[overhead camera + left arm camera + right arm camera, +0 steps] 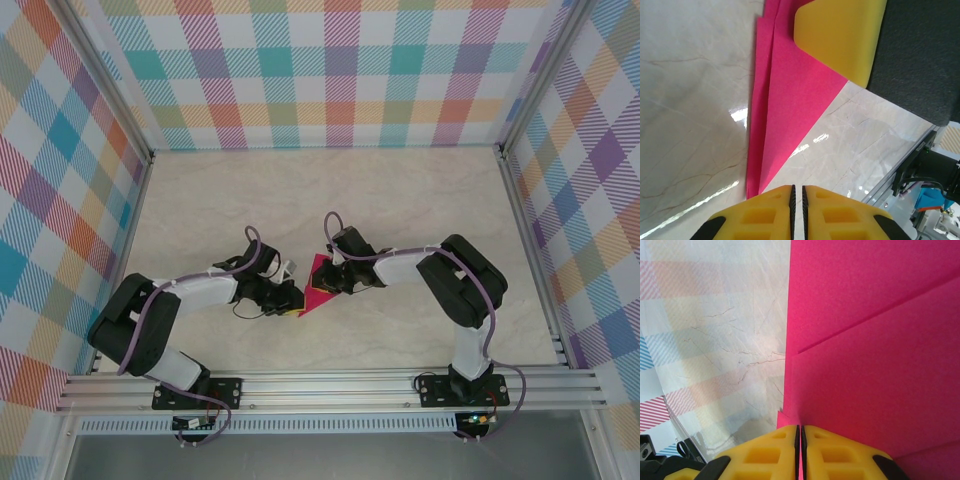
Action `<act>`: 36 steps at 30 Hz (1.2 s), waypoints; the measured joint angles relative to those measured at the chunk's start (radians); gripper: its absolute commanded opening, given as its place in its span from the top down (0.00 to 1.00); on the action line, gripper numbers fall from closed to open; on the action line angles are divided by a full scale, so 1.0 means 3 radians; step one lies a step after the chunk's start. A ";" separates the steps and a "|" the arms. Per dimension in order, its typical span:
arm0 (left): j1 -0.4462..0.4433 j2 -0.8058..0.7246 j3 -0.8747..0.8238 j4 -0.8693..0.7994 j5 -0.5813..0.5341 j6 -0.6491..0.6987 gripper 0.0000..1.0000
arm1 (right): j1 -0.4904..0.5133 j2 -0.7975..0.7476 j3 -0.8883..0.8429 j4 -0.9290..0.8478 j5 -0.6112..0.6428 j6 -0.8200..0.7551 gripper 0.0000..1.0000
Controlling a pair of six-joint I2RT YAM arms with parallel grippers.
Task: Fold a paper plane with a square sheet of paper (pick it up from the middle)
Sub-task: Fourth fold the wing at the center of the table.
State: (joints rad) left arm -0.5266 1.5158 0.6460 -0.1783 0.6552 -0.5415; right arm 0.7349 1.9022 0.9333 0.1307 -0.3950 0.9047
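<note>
The left gripper [797, 197] sits at the bottom centre of its own wrist view. Its yellow fingers are drawn close, with only a thin dark slit between them and nothing visible in that slit. In the top view it lies left of centre, low over the pale marbled table [420, 200].

Just to its right is the pink paper [321, 287], in the middle of the top view, a folded wedge that narrows toward the lower left (layered flaps show along its left edge in the left wrist view). Its pointed tip ends just left of the left gripper's fingers at the bottom of that view; whether it touches them I cannot tell.

Further right, the right gripper [800, 450] is clamped on the paper. At the bottom centre of its wrist view the yellow fingers meet on a pink edge that runs into the seam between them, and creased magenta spreads over the right half. In the left wrist view, one of its yellow fingers [840, 35] lies on the paper at the upper right.
</note>
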 measured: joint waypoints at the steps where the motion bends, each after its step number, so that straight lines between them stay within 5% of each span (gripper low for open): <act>1: 0.0000 0.0043 0.0000 0.0019 0.0025 -0.0001 0.86 | 0.0000 0.0000 0.0003 -0.0003 0.0000 0.0000 0.88; 16: 0.0000 0.0192 -0.0066 0.0045 -0.0153 0.0024 0.93 | 0.0000 0.0004 0.0013 -0.0027 0.0001 -0.0004 0.87; 27: 0.0000 -0.0284 -0.0224 -0.0371 -0.0455 0.0024 0.93 | 0.0000 0.0019 0.0033 -0.0029 -0.0015 -0.0013 0.86; 36: 0.0000 -0.0292 0.0357 -0.0542 -0.0468 0.0038 0.93 | 0.0000 0.0022 0.0083 -0.0098 -0.0033 -0.0041 0.84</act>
State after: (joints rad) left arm -0.5266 1.4281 0.7532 -0.3408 0.5148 -0.5301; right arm 0.7349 1.9087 0.9581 0.1013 -0.4049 0.8925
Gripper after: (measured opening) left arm 0.085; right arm 0.159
